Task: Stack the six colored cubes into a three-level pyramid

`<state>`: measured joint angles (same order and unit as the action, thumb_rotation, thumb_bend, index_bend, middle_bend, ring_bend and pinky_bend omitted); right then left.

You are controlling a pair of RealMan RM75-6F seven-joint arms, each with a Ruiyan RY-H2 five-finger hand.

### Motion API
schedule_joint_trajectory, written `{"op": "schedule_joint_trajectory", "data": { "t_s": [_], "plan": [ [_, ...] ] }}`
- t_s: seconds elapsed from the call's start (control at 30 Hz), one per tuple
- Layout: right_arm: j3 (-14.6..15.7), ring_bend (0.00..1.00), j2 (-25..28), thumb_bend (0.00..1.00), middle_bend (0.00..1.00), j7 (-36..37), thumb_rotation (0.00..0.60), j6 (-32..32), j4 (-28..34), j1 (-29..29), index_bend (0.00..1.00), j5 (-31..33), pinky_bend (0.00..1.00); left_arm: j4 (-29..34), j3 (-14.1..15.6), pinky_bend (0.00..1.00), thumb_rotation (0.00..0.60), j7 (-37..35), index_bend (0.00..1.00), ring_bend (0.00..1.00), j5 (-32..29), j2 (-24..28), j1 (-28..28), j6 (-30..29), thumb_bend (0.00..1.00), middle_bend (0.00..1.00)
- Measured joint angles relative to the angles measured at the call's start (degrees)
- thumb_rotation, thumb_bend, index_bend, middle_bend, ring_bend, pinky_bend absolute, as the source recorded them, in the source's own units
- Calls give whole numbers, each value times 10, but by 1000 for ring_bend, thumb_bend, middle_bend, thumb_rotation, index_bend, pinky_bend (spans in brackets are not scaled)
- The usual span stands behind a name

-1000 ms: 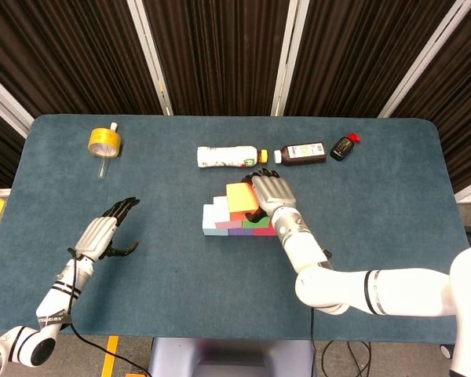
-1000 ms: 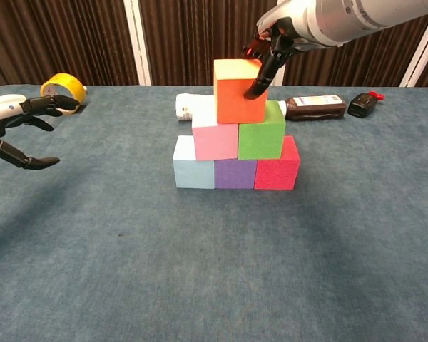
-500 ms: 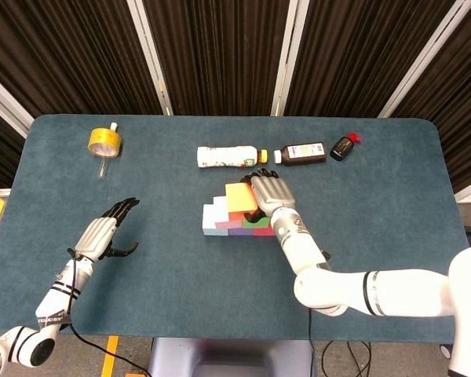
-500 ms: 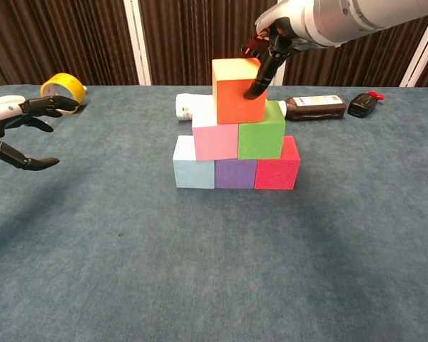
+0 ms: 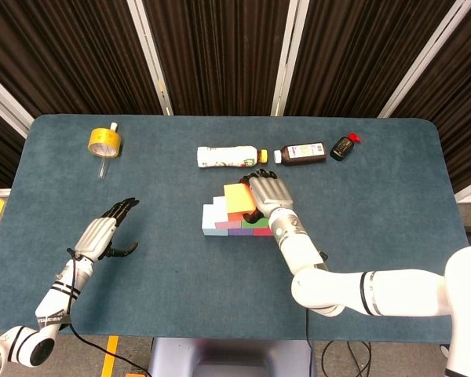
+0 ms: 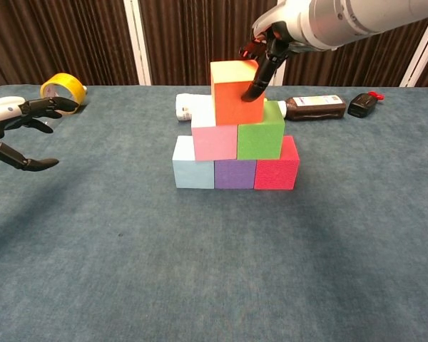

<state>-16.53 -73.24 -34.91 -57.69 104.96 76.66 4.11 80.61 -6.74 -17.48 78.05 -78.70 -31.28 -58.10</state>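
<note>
Three cubes form the bottom row: light blue (image 6: pixel 194 173), purple (image 6: pixel 234 174) and red (image 6: pixel 276 173). On them sit a pink cube (image 6: pixel 214 142) and a green cube (image 6: pixel 260 141). An orange cube (image 6: pixel 232 96) with a yellow top (image 5: pixel 237 195) rests on that pair. My right hand (image 6: pixel 267 50) reaches in from the right and grips the orange cube at its upper right edge, one finger down its front corner. Far to the left, above the table, my left hand (image 5: pixel 102 234) hovers with fingers apart and nothing in it.
A yellow tape roll (image 5: pixel 104 140) lies at the back left. Behind the stack lie a white bottle (image 5: pixel 228 156), a brown bottle (image 5: pixel 302 152) and a small black bottle with a red cap (image 5: pixel 344 146). Dark curtains hang behind the table.
The orange cube has shifted slightly left on the pink and green cubes, with my right hand moving along with it. The left hand has stayed still.
</note>
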Motion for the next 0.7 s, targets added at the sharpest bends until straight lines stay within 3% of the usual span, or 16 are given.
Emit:
{"op": "schedule_joint_trajectory", "data": {
  "t_s": [0.5, 0.7],
  "plan": [
    [-3, 106, 3, 419, 264, -8, 600, 7, 6, -5, 221, 1, 148, 0, 0, 151, 600, 0, 0, 0, 1, 0, -1, 1, 338, 0],
    [-5, 78, 10, 296, 246, -8, 600, 7, 15, -9, 80, -3, 139, 4, 0, 151, 600, 5, 0, 0, 3, 2, -1, -2, 338, 0]
  ]
}}
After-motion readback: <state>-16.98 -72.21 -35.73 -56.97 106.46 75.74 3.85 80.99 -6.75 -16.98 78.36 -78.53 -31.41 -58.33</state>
